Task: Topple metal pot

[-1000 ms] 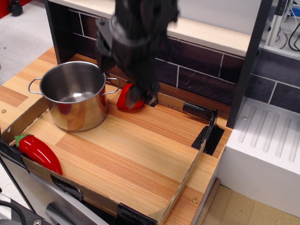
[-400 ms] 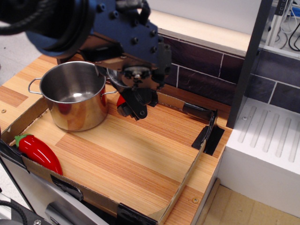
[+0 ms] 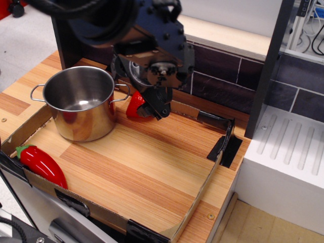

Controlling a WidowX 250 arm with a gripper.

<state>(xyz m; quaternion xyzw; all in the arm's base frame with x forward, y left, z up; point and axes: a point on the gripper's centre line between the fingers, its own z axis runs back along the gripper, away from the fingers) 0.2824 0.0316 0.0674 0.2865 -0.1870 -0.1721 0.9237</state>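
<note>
We log the metal pot (image 3: pixel 81 103) upright on the wooden tabletop (image 3: pixel 147 162), in the far left part of the area fenced by a low cardboard border (image 3: pixel 202 192). Its mouth faces up, the inside looks bare, and its two wire loop handles stick out to left and right at the rim.

We see the gripper (image 3: pixel 158 107) hanging just right of the pot, beside the right handle, under a bulky blue and black arm that enters from the upper left. Its dark fingers point down toward the board; we cannot tell whether they are spread or closed, since they overlap in this view. We see no contact with the pot wall.

Directly behind the fingertips sits a red rounded object (image 3: pixel 135 108), partly hidden by the gripper, close to the pot's right side and reflected in the steel.

A red pepper (image 3: pixel 41 164) with a green stem lies at the near left corner, apart from the pot.
</note>
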